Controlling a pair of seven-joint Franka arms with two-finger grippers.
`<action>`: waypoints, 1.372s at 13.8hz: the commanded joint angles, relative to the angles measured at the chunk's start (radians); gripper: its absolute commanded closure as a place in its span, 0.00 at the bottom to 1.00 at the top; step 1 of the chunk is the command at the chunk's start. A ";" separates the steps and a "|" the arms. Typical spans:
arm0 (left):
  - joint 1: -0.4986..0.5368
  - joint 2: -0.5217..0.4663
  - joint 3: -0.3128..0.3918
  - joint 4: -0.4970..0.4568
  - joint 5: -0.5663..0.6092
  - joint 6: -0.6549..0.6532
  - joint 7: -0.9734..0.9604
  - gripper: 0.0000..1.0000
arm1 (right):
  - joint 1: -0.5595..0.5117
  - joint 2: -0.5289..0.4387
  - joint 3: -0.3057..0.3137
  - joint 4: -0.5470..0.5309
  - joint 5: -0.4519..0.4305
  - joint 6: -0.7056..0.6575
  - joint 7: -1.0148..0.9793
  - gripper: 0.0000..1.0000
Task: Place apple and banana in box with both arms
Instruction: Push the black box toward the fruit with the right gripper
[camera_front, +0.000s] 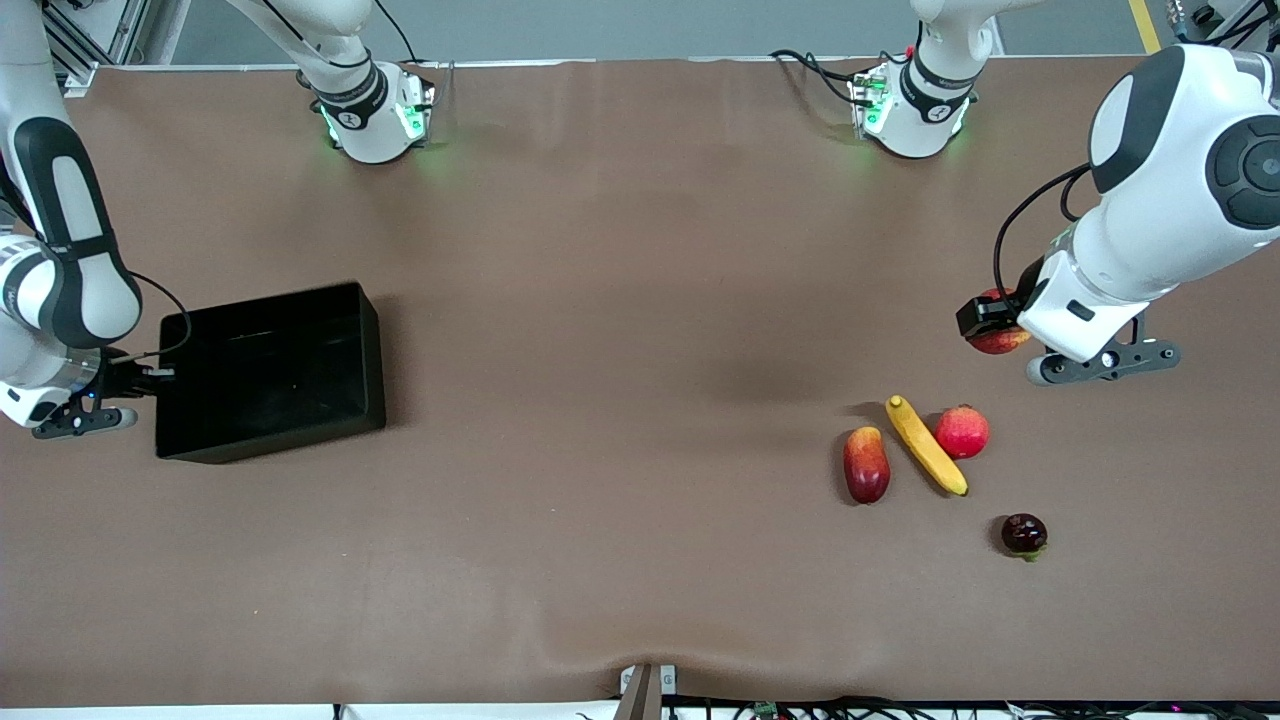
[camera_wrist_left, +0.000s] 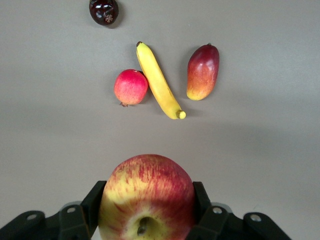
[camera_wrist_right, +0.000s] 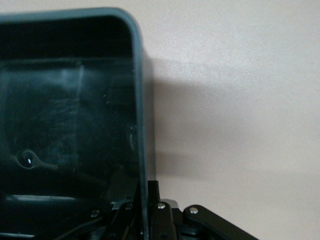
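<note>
My left gripper (camera_front: 990, 322) is shut on the apple (camera_front: 1002, 341), red with yellow patches, and holds it above bare table toward the left arm's end. In the left wrist view the apple (camera_wrist_left: 150, 185) sits between the fingers (camera_wrist_left: 201, 200), stem dimple toward the camera. The yellow banana (camera_front: 926, 444) lies on the table among other fruit and also shows in the left wrist view (camera_wrist_left: 159, 80). The black box (camera_front: 372, 350) stands empty toward the right arm's end. My right gripper (camera_front: 150, 377) is shut on the box's end wall (camera_wrist_right: 140, 100), one finger on each side.
A pinkish-red round fruit (camera_front: 962, 431) touches the banana on one side. A red-and-yellow mango-like fruit (camera_front: 866, 464) lies on the banana's other side. A small dark fruit (camera_front: 1024, 534) lies nearer the front camera. Brown table between the box and the fruit is bare.
</note>
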 joint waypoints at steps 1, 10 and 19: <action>-0.002 0.004 -0.016 0.020 -0.009 -0.025 0.004 1.00 | -0.005 -0.085 0.009 -0.003 0.006 -0.068 0.014 1.00; -0.008 0.039 -0.031 0.026 -0.005 -0.021 0.007 1.00 | 0.220 -0.242 0.021 0.056 0.087 -0.300 0.237 1.00; -0.054 0.050 -0.036 0.062 -0.006 -0.021 -0.005 1.00 | 0.792 -0.167 0.019 0.074 0.207 -0.133 0.879 1.00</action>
